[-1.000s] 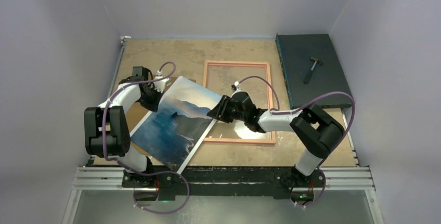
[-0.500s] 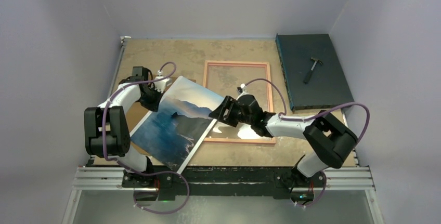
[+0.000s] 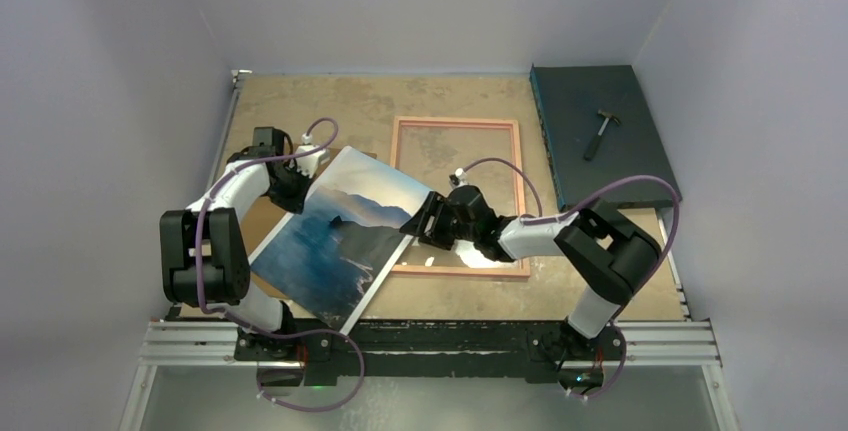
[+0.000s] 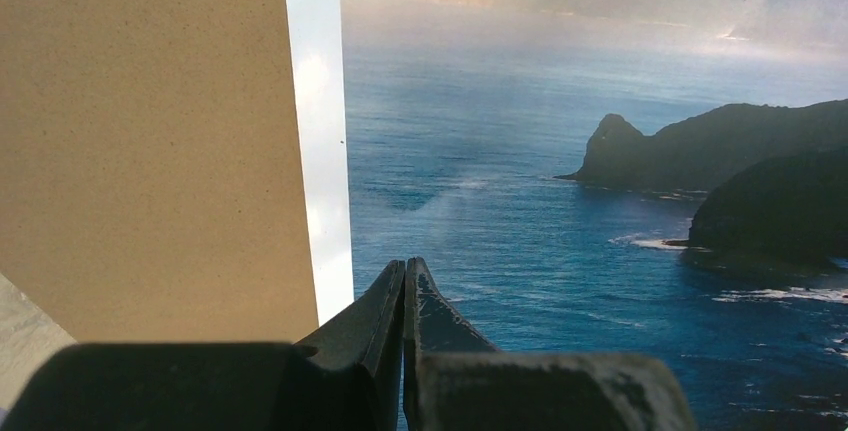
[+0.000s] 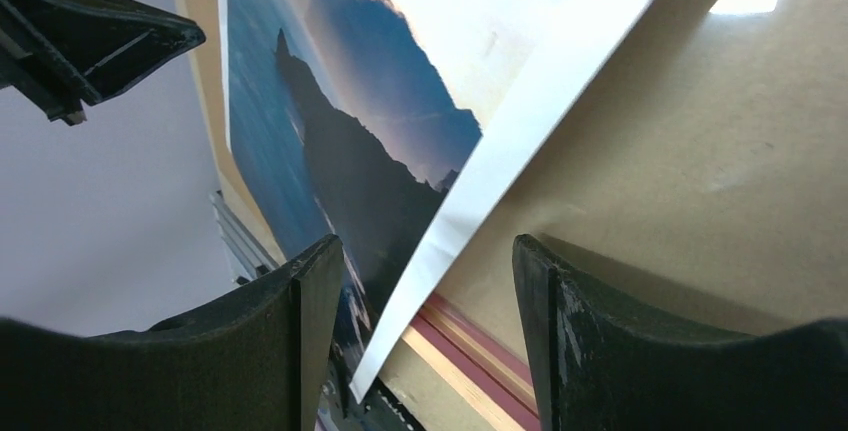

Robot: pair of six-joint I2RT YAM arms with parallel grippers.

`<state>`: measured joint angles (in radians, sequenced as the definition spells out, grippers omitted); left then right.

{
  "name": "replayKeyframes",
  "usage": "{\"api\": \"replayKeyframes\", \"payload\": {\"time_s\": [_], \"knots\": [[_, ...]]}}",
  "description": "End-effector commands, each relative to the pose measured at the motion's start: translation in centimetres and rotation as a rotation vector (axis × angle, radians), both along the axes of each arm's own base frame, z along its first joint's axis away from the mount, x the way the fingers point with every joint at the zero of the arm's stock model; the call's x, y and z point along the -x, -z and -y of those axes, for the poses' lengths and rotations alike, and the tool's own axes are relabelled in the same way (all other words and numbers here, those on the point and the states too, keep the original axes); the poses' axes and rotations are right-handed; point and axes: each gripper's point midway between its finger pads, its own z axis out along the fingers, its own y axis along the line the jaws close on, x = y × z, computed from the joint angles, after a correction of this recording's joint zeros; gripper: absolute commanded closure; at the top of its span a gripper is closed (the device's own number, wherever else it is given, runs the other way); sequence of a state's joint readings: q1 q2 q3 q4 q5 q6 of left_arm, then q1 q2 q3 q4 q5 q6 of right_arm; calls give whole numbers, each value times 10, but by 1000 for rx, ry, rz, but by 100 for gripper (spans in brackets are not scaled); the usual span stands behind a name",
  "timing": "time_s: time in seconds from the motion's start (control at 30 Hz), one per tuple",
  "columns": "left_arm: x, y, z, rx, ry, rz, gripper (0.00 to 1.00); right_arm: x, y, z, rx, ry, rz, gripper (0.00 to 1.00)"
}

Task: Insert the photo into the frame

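Top external view — shows the task begun, not finished: photo point(image 3: 340, 241) not yet inside frame point(image 3: 455, 122). Finds the thin pink frame flat on the tabletop point(image 3: 300, 101), sandy surface visible through its pane. Places the photo just left of it, picture side up, skewed, its right corner lapping over the frame's left rail. Has the left hand point(image 3: 292, 189) with fingers pressed together at the photo's far left edge; cannot tell whether pinching or merely touching. Has the right hand point(image 3: 412, 221) with fingers apart, straddling the white right border, clamping nothing. Leaves sliding across, squaring and lowering in. Looks large, thin, glossy — blue sea, dark headlands, pale sky.
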<state>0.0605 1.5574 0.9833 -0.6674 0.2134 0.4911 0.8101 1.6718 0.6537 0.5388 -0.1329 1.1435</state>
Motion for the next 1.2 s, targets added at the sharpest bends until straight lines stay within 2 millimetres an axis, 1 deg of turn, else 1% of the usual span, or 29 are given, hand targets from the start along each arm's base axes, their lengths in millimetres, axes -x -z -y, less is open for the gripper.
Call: {"api": "replayKeyframes", "payload": {"time_s": [0.0, 0.27, 0.43, 0.63, 0.73, 0.77, 0.8, 0.9, 0.97, 1.03, 1.1, 1.13, 1.17], "knots": [[-11, -14, 0, 6, 14, 61, 100, -9, -19, -22, -90, -26, 28, 35], [-12, -16, 0, 3, 19, 69, 100, -10, -17, -31, -130, -31, 6, 40], [-11, -15, 0, 4, 21, 68, 100, -12, -27, -36, -189, -25, 11, 46], [-9, -13, 2, 11, 22, 64, 100, -18, -47, -43, -248, -17, 32, 62], [-10, -16, 3, 17, 20, 68, 100, -26, -51, -48, -227, -23, 47, 74], [-10, -19, 3, 19, 19, 74, 100, -28, -50, -50, -209, -27, 51, 81], [-11, -21, 3, 22, 18, 78, 100, -33, -51, -52, -193, -26, 63, 86], [-14, -33, 5, 34, 14, 99, 100, -49, -52, -54, -137, 9, 106, 92], [-18, -44, 7, 42, 0, 117, 100, -53, -54, -53, -113, 15, 121, 100], [-24, -59, 7, 50, -18, 138, 100, -55, -63, -50, -83, 22, 127, 100], [-32, -80, 4, 59, -41, 170, 98, -64, -86, -44, -54, 46, 189, 100], [-38, -93, 1, 59, -52, 199, 94, -68, -102, -40, -34, 54, 228, 100], [-42, -106, -3, 57, -69, 228, 87, -72, -122, -36, -16, 56, 275, 100]]}}
